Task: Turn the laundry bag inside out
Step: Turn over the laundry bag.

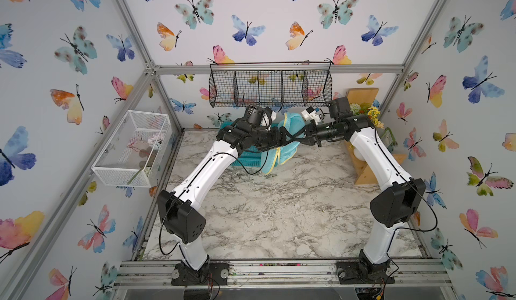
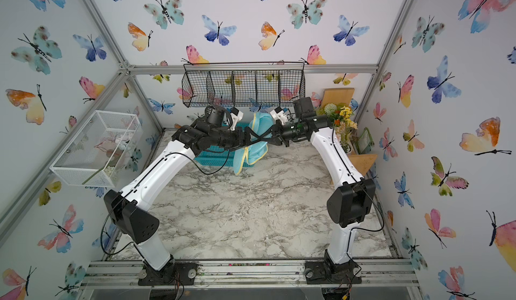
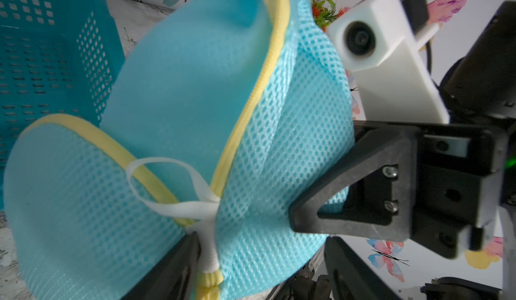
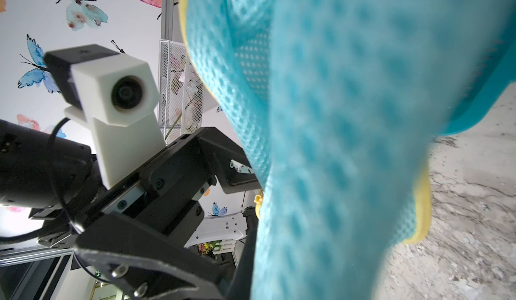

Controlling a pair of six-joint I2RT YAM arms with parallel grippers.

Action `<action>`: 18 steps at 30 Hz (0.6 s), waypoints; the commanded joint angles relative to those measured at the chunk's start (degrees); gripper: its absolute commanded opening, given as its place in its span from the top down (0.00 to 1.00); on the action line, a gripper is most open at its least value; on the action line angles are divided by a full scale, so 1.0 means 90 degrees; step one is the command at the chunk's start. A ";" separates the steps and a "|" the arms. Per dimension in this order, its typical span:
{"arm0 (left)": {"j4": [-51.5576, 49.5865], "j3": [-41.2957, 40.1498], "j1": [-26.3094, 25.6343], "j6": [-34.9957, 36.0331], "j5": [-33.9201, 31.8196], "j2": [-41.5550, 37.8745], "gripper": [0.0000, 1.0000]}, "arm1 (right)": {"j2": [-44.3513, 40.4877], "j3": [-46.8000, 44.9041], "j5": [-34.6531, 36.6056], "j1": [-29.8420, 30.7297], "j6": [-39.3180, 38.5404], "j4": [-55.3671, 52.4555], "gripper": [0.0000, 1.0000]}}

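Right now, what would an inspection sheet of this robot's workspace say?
Surface: marbled tabletop, no spills seen.
Job's things: laundry bag, turquoise mesh with yellow piping, crumpled, held up between both arms.
Clutter: teal basket beside the bag; flowers and wooden shelf at the right edge.
Pincers: right pincer shut on the bag's mesh; left pincer open, jaws either side of the seam by the white ribbon.
Cables: black cable loops below the left arm, near the bag.
Surroundings: butterfly walls, metal frame, black wire basket and white wire basket hung up.
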 commanded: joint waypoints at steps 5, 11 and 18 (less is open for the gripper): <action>-0.0587 0.0303 -0.0039 0.0440 -0.1034 0.0472 0.53 | -0.0408 -0.0134 -0.0867 0.0121 0.0144 0.0494 0.97; -0.0917 0.0924 0.0112 0.0671 -0.1458 0.0811 0.81 | -0.0721 -0.0498 -0.1240 0.0132 0.0540 0.1134 0.97; -0.0918 0.0994 0.0696 0.0703 -0.1896 0.0675 1.00 | -0.1314 -0.1302 -0.1803 0.0132 0.1202 0.2366 0.97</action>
